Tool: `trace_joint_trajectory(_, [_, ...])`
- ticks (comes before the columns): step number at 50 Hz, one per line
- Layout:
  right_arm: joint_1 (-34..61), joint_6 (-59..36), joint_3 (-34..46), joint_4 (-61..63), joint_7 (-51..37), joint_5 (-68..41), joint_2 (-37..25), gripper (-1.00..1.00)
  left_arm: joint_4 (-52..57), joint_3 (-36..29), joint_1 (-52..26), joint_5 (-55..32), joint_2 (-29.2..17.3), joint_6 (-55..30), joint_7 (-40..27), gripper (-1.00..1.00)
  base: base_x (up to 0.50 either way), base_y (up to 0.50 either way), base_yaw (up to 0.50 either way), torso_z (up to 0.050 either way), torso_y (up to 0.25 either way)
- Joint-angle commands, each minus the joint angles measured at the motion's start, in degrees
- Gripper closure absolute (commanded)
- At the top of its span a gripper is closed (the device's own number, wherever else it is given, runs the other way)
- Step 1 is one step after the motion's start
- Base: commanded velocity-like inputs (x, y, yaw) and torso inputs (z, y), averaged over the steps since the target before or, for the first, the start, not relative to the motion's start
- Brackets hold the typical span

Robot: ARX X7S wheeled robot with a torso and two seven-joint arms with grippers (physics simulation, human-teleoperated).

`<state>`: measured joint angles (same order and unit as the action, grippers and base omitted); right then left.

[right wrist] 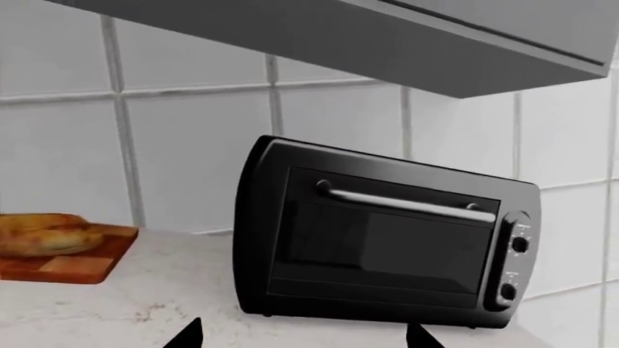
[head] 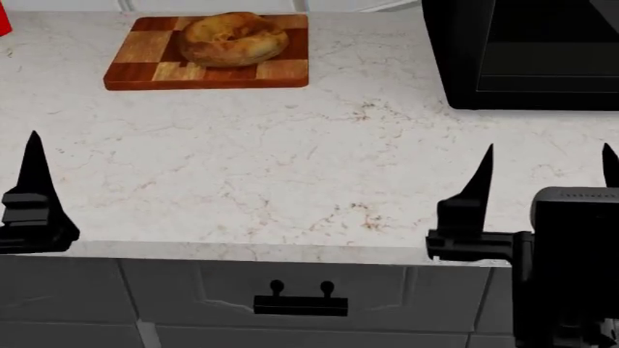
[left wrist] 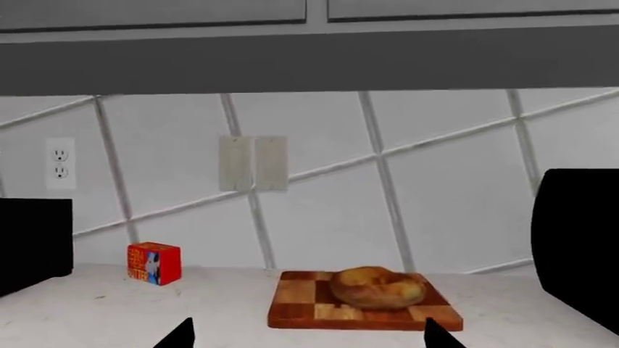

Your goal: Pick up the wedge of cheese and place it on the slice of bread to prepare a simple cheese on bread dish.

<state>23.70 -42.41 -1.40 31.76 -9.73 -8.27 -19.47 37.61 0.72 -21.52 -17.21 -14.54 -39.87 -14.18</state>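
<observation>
Two fingertips of the left gripper (left wrist: 309,337) poke into the left wrist view, set wide apart with nothing between them. Ahead of them a checkered cutting board (left wrist: 301,308) lies on the pale counter (left wrist: 116,312), and the slice of bread (left wrist: 378,287), round and golden-brown, sits on the board's far right part. Red block (left wrist: 154,263) stands near the tiled wall (left wrist: 320,210), well apart from the board. Outlet (left wrist: 60,163) and a blank switch plate (left wrist: 252,163) are on the wall.

Head view: bread (head: 233,38) on the board (head: 155,65) at the far side of the marble counter (head: 290,167), well apart from both arms. Left gripper (head: 34,196) at the near counter edge shows only one pointed finger here. Right gripper (head: 546,170) also at the near edge, jaws wide, holding nothing. Black toaster oven (head: 527,51) at far right. Drawer handle (head: 301,304) below the counter edge.

Right wrist view: right gripper (right wrist: 303,335) tips spread wide, empty. Toaster oven (right wrist: 382,235) straight ahead, door closed. Bread (right wrist: 43,233) on the board (right wrist: 77,264) beside it, apart.

Wedge of cheese not seen in any view.
</observation>
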Motion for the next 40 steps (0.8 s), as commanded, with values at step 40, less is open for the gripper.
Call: trace_joint_trajectory(40, [0.52, 0.39, -0.37, 0.98, 0.81, -2.14, -1.02, -1.00, 1.44, -1.32, -2.38, -1.93, -1.27, -1.13, -0.65, -1.00, 0.04, 0.10, 0.00, 0.000, 0.000])
